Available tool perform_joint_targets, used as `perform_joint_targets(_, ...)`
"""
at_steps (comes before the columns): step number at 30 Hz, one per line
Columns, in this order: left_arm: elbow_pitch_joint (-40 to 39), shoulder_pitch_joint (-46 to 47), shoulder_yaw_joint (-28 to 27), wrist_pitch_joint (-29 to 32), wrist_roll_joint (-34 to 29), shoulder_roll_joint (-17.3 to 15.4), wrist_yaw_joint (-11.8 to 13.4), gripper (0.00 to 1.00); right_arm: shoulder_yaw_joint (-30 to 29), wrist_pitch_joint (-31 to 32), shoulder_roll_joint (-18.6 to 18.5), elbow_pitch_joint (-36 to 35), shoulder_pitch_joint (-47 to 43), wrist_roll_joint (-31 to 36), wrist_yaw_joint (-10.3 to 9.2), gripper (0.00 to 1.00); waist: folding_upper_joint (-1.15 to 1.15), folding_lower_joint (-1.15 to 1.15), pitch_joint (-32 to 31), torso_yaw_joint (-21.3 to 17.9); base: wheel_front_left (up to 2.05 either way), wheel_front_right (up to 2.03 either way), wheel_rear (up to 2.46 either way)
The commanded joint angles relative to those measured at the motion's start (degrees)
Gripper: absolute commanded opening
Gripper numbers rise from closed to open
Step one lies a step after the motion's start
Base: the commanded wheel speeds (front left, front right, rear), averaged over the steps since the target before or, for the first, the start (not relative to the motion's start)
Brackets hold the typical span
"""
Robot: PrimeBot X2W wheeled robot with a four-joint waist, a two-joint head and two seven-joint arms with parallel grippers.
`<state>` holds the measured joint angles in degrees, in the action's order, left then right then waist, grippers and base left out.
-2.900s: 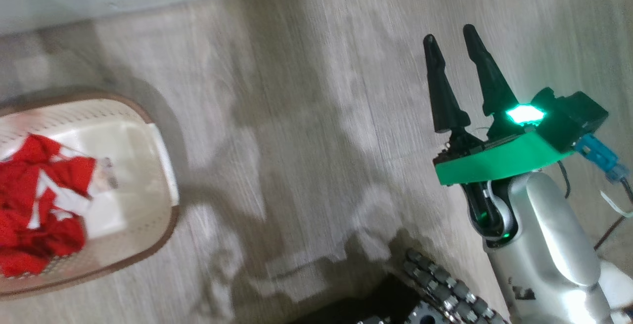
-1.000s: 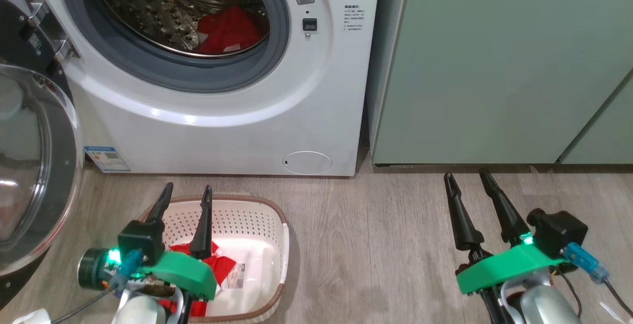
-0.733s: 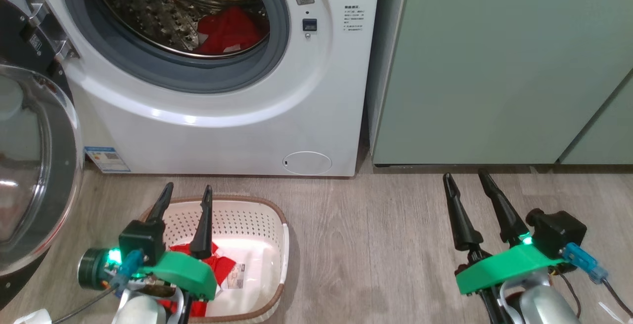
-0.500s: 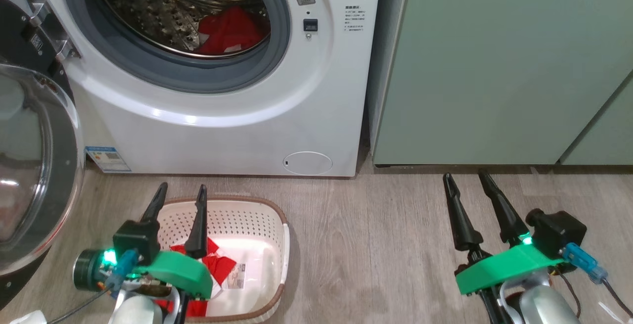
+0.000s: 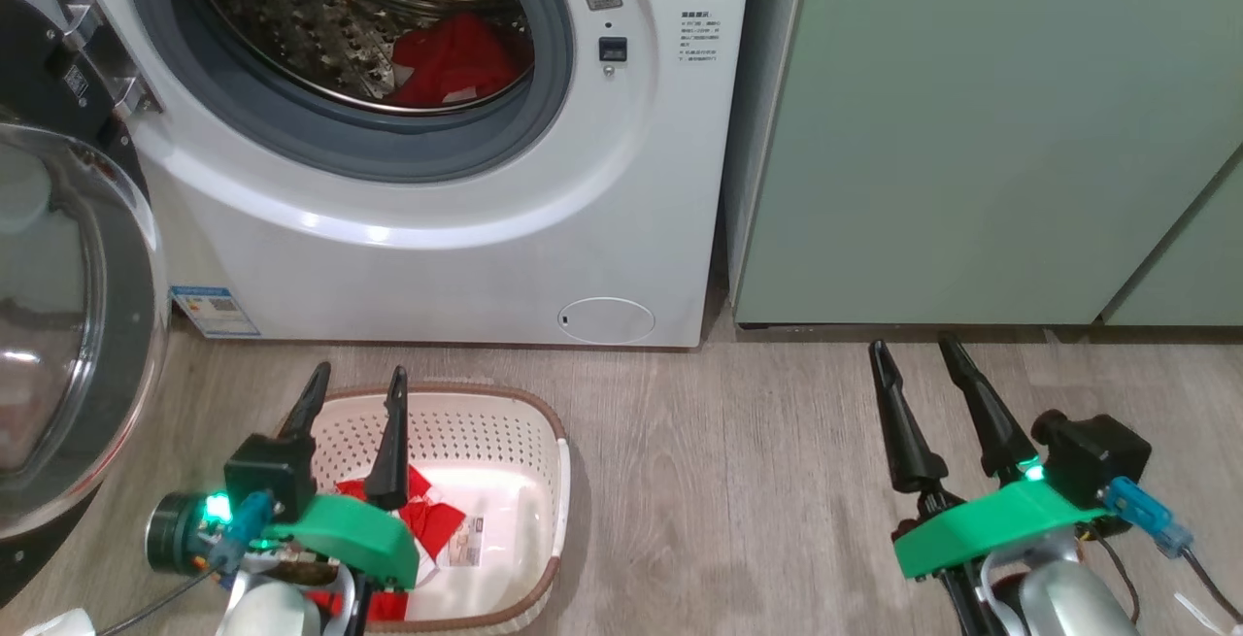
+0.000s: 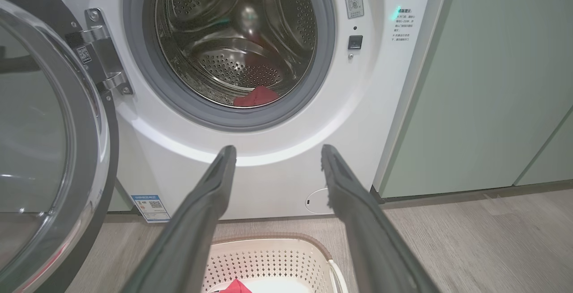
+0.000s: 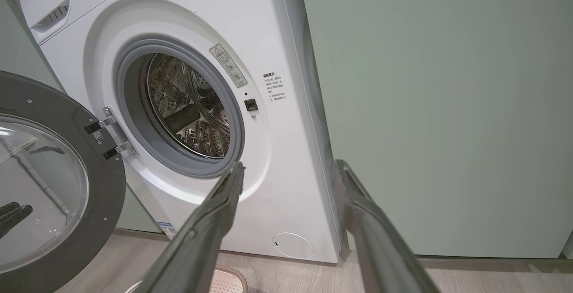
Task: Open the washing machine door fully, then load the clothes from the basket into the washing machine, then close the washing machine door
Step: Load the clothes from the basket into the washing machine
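Green-mounted left gripper [image 5: 354, 385] hangs over basket [image 5: 544, 442], jaws apart.

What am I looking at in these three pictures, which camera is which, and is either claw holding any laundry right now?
The wide picture comes from the robot's head, looking down at the floor. In it the left claw hangs open above the basket, and the right claw stands open over bare wooden floor. Neither holds anything. The other two pictures come from a camera on each wrist, looking along that claw's two dark fingers.

Ahead stands the white washing machine, its washing machine door swung open to the left. Beside it are pale green cabinets. Some red clothes already lie in the steel drum; more red and white clothes lie in the basket.
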<state>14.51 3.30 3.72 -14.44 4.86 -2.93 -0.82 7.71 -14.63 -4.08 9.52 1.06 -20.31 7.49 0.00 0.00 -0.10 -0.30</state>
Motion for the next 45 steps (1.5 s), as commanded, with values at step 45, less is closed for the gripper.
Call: perform_joint_targets(45,56.7,41.1,8.8,8.6,-15.5,-17.7,1.0,1.0,6.7,-0.4,1.1,-5.9,15.4,-1.6,0.0,1.0,0.0,0.0,43.9,-12.8,0.0,0.0,0.0)
